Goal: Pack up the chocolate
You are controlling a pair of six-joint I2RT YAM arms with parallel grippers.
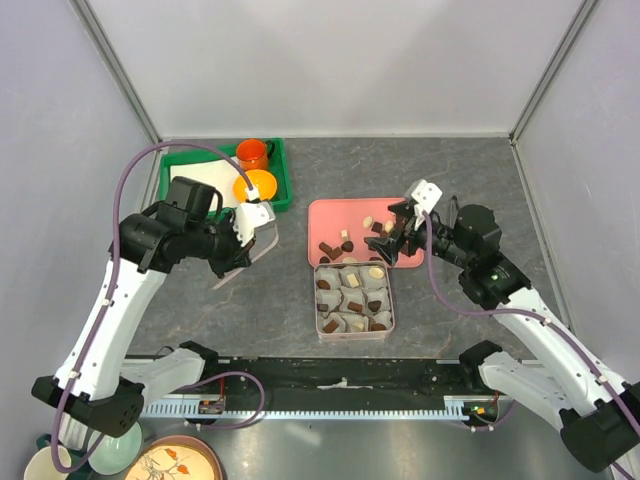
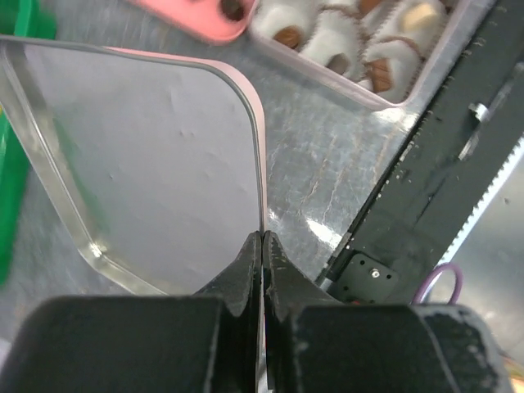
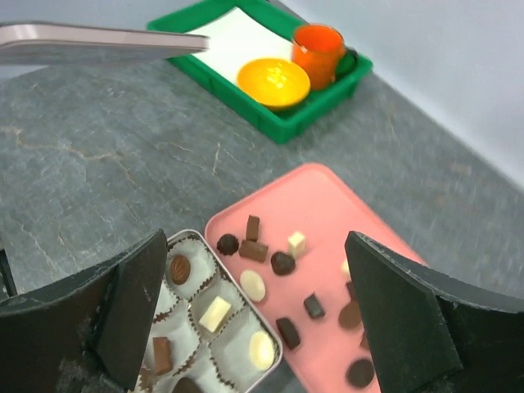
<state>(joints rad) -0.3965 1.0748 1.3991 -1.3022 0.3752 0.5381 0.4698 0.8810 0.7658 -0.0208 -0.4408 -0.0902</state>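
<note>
The left hand [image 2: 262,239] pinches the clear lid [image 2: 164,164] by its edge while the right hand [image 1: 393,238], spread, should go to the lid's free edge before closing.

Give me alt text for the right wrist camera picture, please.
The open right gripper hovers over a pink tray scattered with loose chocolates, dark and pale, beside a square tin with pieces in its paper cups. Behind, a green tray holds a yellow bowl and an orange mug.
</note>
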